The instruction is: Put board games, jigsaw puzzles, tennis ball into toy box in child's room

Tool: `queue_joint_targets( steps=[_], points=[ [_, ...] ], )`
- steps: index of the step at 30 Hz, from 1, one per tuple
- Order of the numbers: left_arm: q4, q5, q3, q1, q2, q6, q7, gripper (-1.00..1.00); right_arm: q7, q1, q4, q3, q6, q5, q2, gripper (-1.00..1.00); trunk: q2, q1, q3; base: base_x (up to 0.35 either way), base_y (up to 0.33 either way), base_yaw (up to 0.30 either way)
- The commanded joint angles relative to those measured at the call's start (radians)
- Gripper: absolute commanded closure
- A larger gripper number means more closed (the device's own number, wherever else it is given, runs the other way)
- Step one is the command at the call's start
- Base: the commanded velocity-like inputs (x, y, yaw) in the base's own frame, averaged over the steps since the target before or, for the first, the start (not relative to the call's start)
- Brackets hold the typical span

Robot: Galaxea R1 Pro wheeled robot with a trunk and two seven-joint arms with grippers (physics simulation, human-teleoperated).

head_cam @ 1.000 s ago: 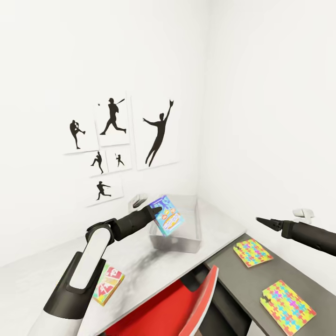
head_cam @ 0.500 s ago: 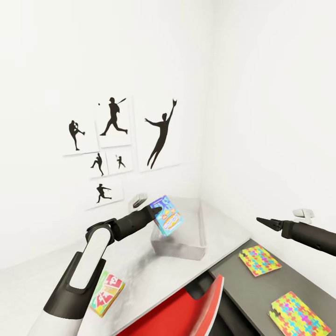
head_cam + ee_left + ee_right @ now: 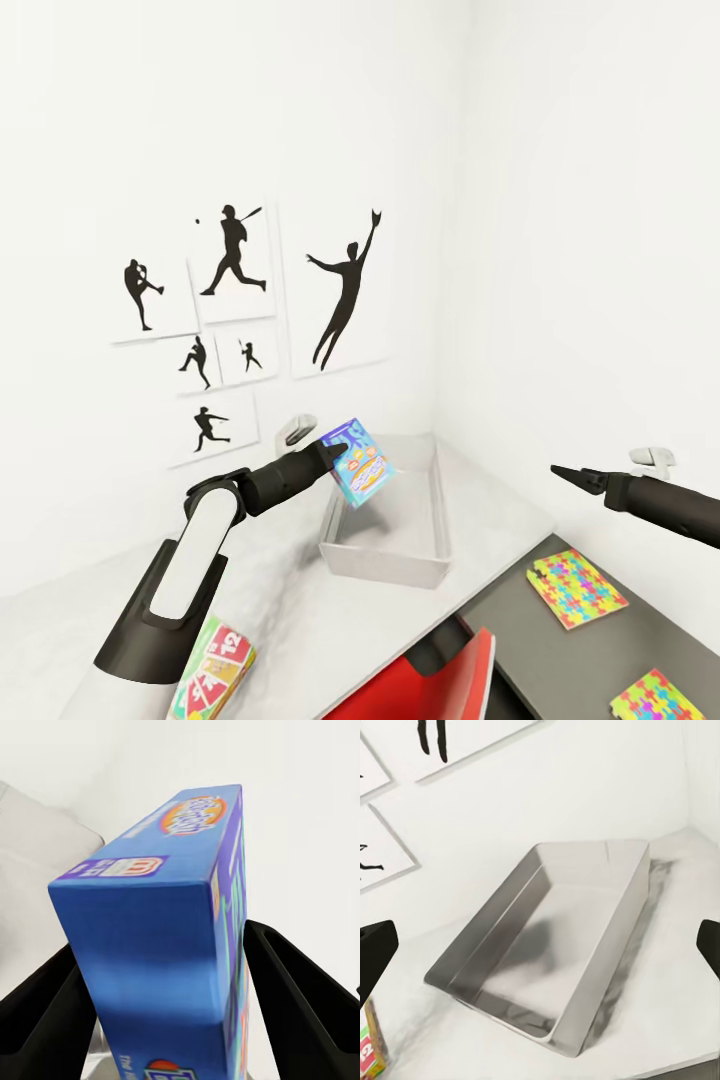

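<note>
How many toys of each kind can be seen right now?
Board games: 2, the blue one in the left hand and the SKIP-BO on the table.
Jigsaw puzzles: 2.
Total: 4.

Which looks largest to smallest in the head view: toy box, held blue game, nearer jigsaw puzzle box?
1. toy box, clearly largest.
2. jigsaw puzzle box.
3. blue game in the left hand.
The last two look close; the game is tilted, so their ranking is unsure.
</note>
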Motion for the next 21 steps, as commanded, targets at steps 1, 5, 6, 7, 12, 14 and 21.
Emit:
queue_joint_targets(
  steps=[1, 5, 6, 7, 12, 14, 21],
  points=[
    [-0.001, 0.011, 0.000, 0.000, 0.000, 0.002, 0.010, 1.00, -0.001, 0.000, 0.000, -0.001, 0.008, -0.006, 0.000, -1.00, -0.001, 0.001, 0.000, 0.064, 0.000, 0.001],
    [-0.001, 0.011, 0.000, 0.000, -0.001, 0.002, 0.010, 1.00, -0.001, 0.000, 0.000, -0.001, 0.006, -0.006, 0.000, -1.00, -0.001, 0.001, 0.000, 0.044, 0.000, 0.000],
    [-0.001, 0.011, 0.000, 0.000, -0.001, 0.002, 0.010, 1.00, 0.000, 0.000, 0.000, -0.001, 0.003, -0.006, 0.000, -1.00, -0.001, 0.001, 0.000, 0.026, 0.000, 0.000],
    [-0.001, 0.011, 0.000, 0.000, -0.001, 0.002, 0.010, 1.00, 0.000, 0.000, 0.000, -0.001, -0.001, -0.007, 0.000, -1.00, -0.001, 0.001, 0.000, 0.021, 0.000, 0.000],
    [-0.001, 0.011, 0.000, 0.000, -0.001, 0.002, 0.010, 1.00, 0.003, 0.001, 0.000, -0.001, -0.028, -0.008, 0.000, -1.00, -0.001, 0.001, 0.000, 0.013, 0.000, 0.000],
    [-0.001, 0.011, 0.000, 0.000, -0.001, 0.002, 0.010, 1.00, 0.003, 0.001, 0.000, -0.001, -0.033, -0.008, 0.000, -1.00, -0.001, 0.001, 0.000, 0.008, 0.000, 0.000],
    [-0.001, 0.011, 0.000, 0.000, -0.001, 0.002, 0.010, 1.00, 0.001, 0.001, 0.000, 0.001, -0.040, -0.008, 0.000, -1.00, -0.001, 0.001, 0.000, 0.004, 0.000, 0.000]
  ],
)
